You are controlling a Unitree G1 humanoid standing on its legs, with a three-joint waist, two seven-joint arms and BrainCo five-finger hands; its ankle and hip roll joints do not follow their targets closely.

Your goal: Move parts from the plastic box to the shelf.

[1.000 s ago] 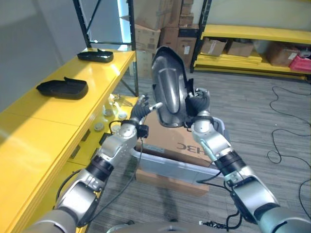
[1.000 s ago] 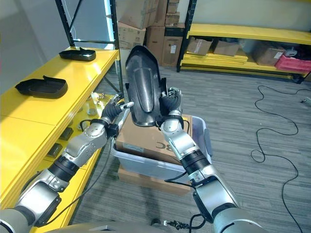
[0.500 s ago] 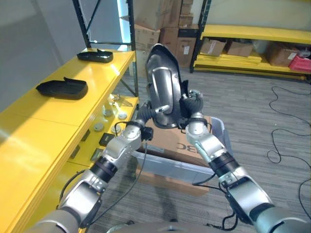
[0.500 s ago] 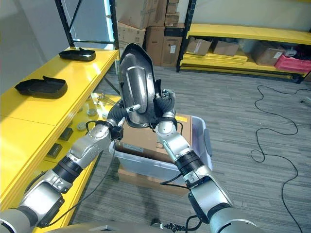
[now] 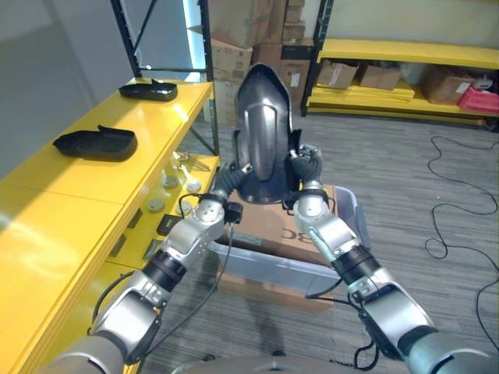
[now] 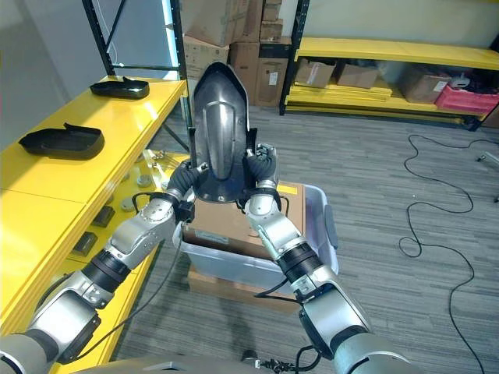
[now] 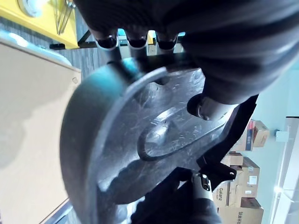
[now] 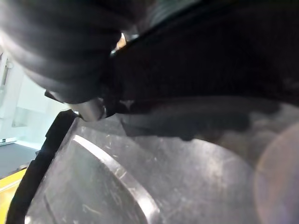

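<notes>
Left eye view: large glossy black moulded plastic part (image 5: 263, 132) held upright above the clear plastic box (image 5: 348, 207), clamped on its lower edges between left hand (image 5: 225, 181) and right hand (image 5: 305, 170), fingers of both curled round it. Brown cardboard box (image 5: 269, 227) lying in that box. Long yellow shelf (image 5: 93, 179) left of the box, carrying two smaller black parts (image 5: 92, 142).

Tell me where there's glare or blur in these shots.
Left eye view: a bright sheen runs down the dark part and the yellow shelf shines. Right wrist view: the right hand is a blurred dark mass. Left wrist view: the left hand is blurred too.
</notes>
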